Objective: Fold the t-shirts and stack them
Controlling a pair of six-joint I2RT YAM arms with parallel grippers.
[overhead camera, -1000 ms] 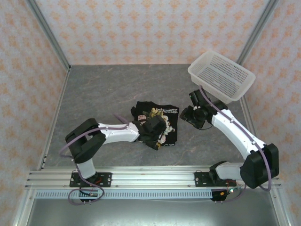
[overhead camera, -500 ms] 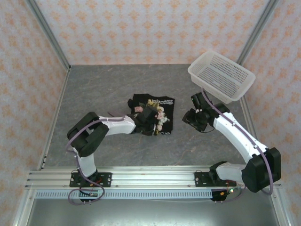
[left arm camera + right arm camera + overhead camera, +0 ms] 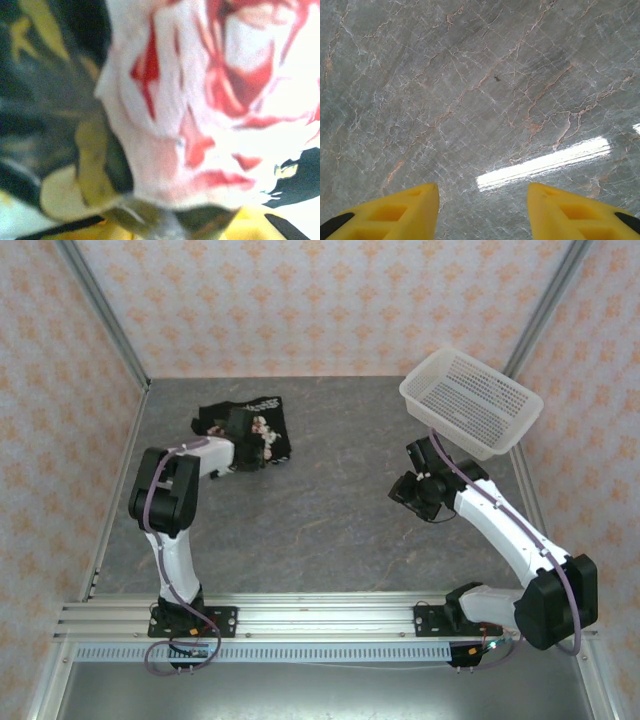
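Top external view: a grey marbled table point(image 3: 330, 500) stands between patterned walls, with both arms bolted at its near edge.
T-shirt place: the black t-shirt point(image 3: 272, 410) lies folded in a rough rectangle at the far left of the table, near the left wall and well apart from the middle.
T-shirt look: it is mostly flat, with part of the print facing up on its right half.
Left arm: it rises from its base along the left side, and its forearm bends across to the t-shirt.
Left gripper: the left gripper point(image 3: 238, 440) sits on the near left part of the t-shirt, jaws narrow and clamped on a fold of the cloth.
Left wrist view: the rose print point(image 3: 200, 100), in pink, red and white, is pressed close to the lens and blurred. Dark cloth with yellowish leaves shows to the left, and yellow fingers point(image 3: 240, 227) peek out along the bottom edge beneath the fabric.
Right arm: it stretches from its base up the right side of the table.
Right gripper: the right gripper point(image 3: 410, 490) hangs over bare table right of centre, far from the t-shirt and holding nothing.
Right wrist view: two yellow fingertips stand apart with bare marbled surface and a bright streak of reflected light between them, so the jaws are parted to a middling width.
Basket: a white perforated basket point(image 3: 475, 400) sits askew in the far right corner, just beyond the right gripper.
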